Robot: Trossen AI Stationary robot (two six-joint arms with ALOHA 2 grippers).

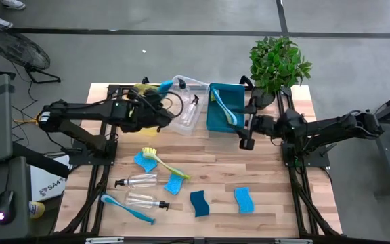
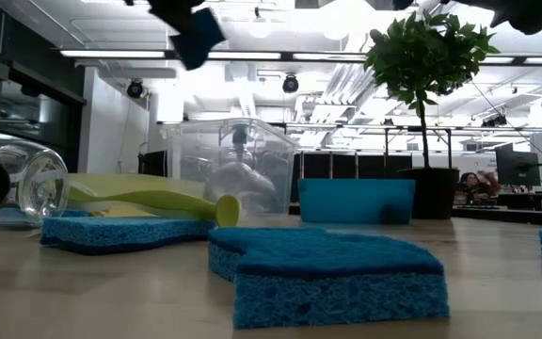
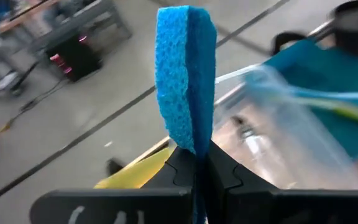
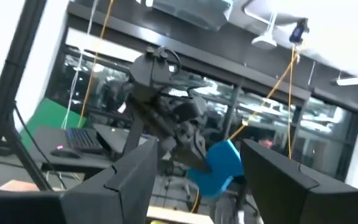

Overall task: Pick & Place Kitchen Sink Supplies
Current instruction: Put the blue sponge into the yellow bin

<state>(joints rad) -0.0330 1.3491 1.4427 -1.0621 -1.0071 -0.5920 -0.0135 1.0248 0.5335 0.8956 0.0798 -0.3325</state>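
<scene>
My left gripper [image 1: 160, 90] is shut on a blue sponge [image 3: 185, 81], raised high over the yellow bin [image 1: 143, 88] beside the clear bin [image 1: 189, 108]. My right gripper [image 1: 246, 137] stands open in the air in front of the teal bin [image 1: 221, 116], with nothing between its fingers [image 4: 129, 180]. On the table lie several more blue sponges [image 1: 199, 202], two clear bottles [image 1: 135, 181], a yellow-green brush [image 1: 166, 163] and a blue brush [image 1: 126, 208]. One bottle lies in the clear bin, and a brush leans in the teal bin. My left gripper pinches the sponge's two broad faces at one end [image 3: 194, 149] between its two fingers. The sponge sticks out past the fingertips, edge-on to the wrist camera. It is lifted clear of the table and bins [image 2: 196, 33].
A potted plant [image 1: 278, 62] stands at the far right corner. The three bins stand in a row along the far edge. Bare wood lies between the right gripper and the sponges near the front.
</scene>
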